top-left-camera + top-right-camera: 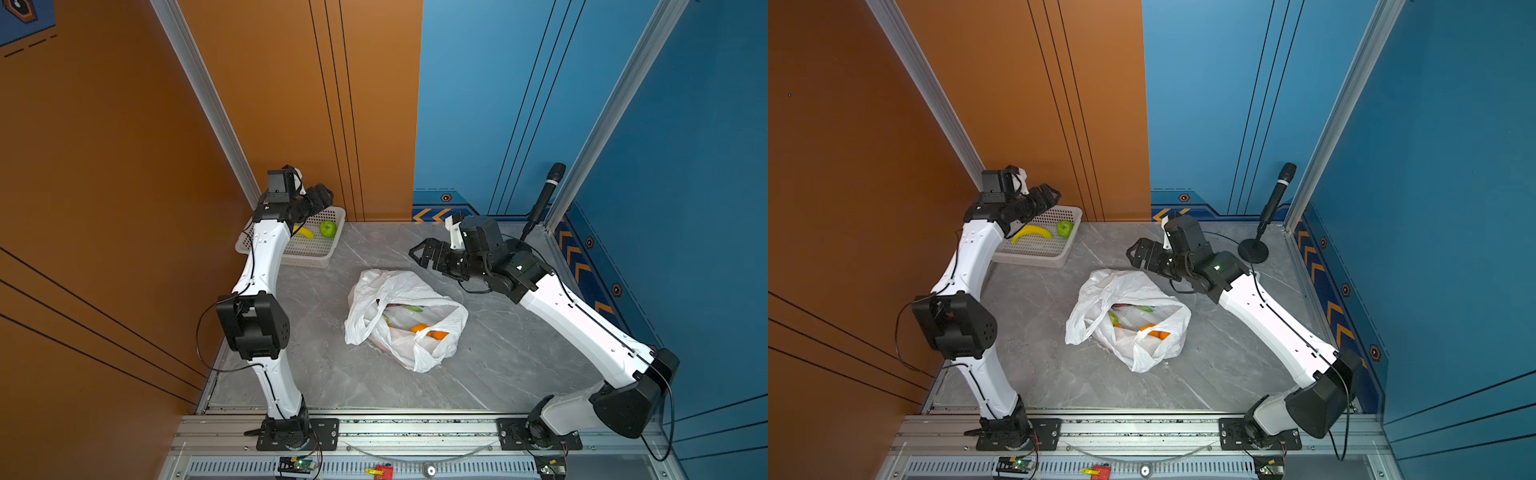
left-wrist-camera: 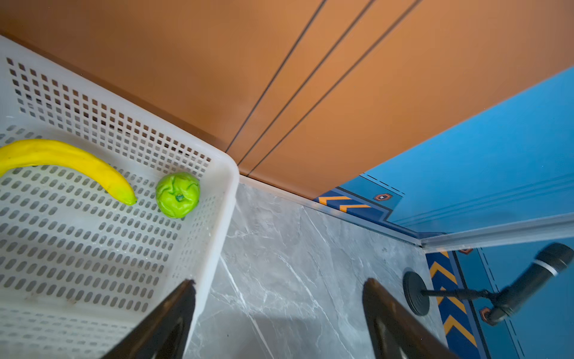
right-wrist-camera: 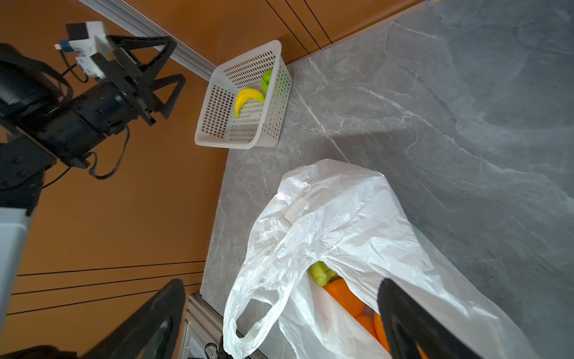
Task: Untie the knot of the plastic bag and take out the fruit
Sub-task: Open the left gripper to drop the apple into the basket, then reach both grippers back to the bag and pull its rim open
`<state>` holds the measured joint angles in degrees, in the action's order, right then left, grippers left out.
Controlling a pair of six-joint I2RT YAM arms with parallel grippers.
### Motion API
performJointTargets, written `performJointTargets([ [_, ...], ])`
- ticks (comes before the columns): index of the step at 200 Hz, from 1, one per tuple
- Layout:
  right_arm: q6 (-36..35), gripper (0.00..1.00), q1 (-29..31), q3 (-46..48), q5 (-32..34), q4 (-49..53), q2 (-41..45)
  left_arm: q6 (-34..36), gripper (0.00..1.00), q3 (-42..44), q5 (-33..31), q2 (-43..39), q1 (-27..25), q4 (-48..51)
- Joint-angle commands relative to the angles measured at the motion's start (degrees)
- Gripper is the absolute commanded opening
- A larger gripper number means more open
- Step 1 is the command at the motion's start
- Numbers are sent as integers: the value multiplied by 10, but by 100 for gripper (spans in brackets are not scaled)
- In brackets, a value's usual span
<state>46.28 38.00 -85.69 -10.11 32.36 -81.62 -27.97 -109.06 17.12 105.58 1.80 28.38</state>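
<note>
**A:** What do both top views give?

**B:** The plastic bag (image 1: 390, 286) lies in the middle of the grey table (image 1: 519, 353), its mouth gaping upward. Orange fruit (image 1: 419, 328) shows inside, with a green piece (image 1: 413, 308) at the far side of the opening.

**A:** And the arms?

**B:** The left gripper (image 1: 326, 194) hangs above the white basket (image 1: 307, 259) in the far-left corner, jaws spread and grasping nothing. The right gripper (image 1: 417, 252) hovers just beyond the bag's far edge, pointing left. It too is released and empty. A microphone (image 1: 548, 191) stands at the far right.

**A:** What is in the basket?

**B:** 1 round green fruit (image 1: 328, 229) at its right end, and a banana (image 1: 305, 232) to its left.

**A:** The left wrist view?

**B:** 2 dark fingers (image 2: 167, 320) are spread wide, with bare table between them. The green fruit sits in the basket's corner. The banana's tip is near it but not touching.

**A:** The right wrist view?

**B:** 2 fingers stand wide apart above the bag; they do not touch the plastic. 1 handle loop (image 3: 230, 310) lies loose toward the near edge. Inside the mouth, a yellow-green fruit (image 3: 320, 273) rests against the orange ones. The left gripper shows too, jaws apart near the basket.
</note>
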Motion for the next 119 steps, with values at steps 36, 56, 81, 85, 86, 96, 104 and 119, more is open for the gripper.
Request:
performJointTargets([
  [36, -21, 91, 35, 64, 26, 11, 54, 13, 90, 201, -25, -209, -80, 45],
  [56, -28, 85, 49, 76, 29, 24, 55, 2, 90, 266, -65, -277, -130, 65],
  [81, -26, 77, 60, 89, 33, 43, 42, -28, 89, 345, -130, -346, -205, 76],
  [85, -26, 75, 62, 90, 31, 45, 39, -33, 89, 353, -142, -354, -217, 79],
  [86, -26, 75, 62, 90, 30, 45, 38, -35, 89, 357, -144, -355, -221, 80],
  [96, -30, 73, 67, 92, 27, 47, 30, -45, 89, 379, -168, -374, -248, 90],
  [104, -33, 71, 71, 95, 27, 48, 22, -52, 89, 393, -191, -385, -268, 104],
  [119, -37, 66, 79, 101, 27, 46, 8, -60, 89, 413, -219, -400, -297, 134],
])
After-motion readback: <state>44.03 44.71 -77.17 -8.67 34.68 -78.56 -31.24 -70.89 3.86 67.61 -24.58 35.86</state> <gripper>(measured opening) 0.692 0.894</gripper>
